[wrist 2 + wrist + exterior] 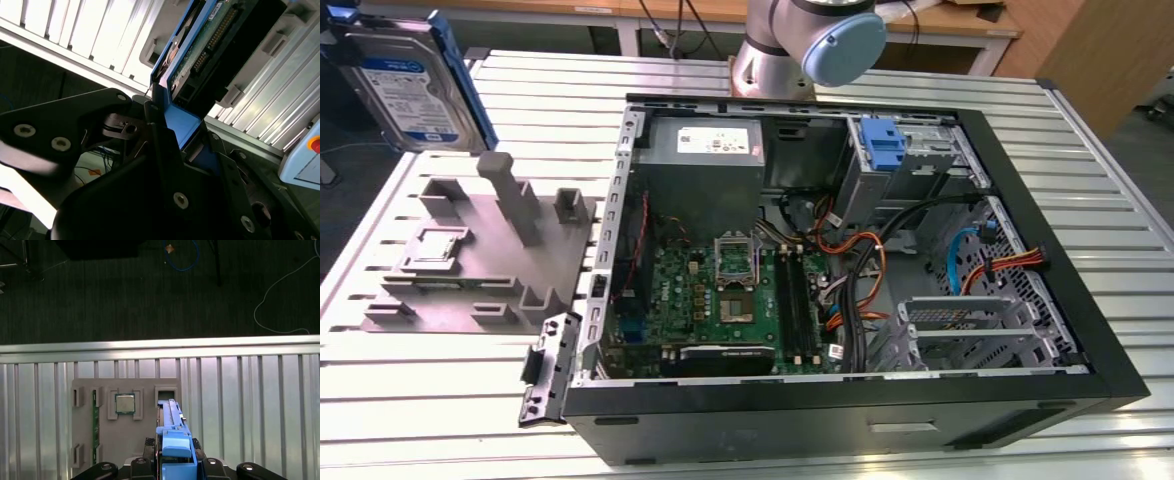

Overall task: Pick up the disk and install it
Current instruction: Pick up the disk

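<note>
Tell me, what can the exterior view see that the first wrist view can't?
Exterior view: the open computer case with its green motherboard, and the arm's base. First wrist view: the dark floor with a blue cable, and the gripper shut on the disk. Both: the disk, the grey holder and the slatted table.

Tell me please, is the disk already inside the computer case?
No, the disk is up in the air by the grey fixture, outside the open case.
</note>
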Tool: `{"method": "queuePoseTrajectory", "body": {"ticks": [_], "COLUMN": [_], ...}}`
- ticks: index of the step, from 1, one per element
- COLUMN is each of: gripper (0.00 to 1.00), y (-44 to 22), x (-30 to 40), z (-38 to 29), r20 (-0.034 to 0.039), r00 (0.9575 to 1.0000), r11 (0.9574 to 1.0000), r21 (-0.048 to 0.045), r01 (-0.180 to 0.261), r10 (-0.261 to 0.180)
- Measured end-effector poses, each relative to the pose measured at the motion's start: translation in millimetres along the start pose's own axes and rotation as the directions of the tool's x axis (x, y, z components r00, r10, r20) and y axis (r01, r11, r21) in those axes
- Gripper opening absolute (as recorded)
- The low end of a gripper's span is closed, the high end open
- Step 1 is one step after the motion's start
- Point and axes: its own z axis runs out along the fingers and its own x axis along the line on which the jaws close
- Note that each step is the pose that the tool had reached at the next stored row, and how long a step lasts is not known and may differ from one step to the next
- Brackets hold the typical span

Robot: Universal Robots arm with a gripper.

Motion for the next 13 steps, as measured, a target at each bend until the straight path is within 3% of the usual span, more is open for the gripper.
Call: {"method": "queuePoseTrajectory", "body": {"ticks": [13], "gripper": [0.37], "y": [0.0], "x": [0.0], "z": [-6.0], "r20": [0.0001], "r00": [1.0000], "r11": [1.0000], "r21": [0.0002], "r01": [0.000], "r10": [0.000]}}
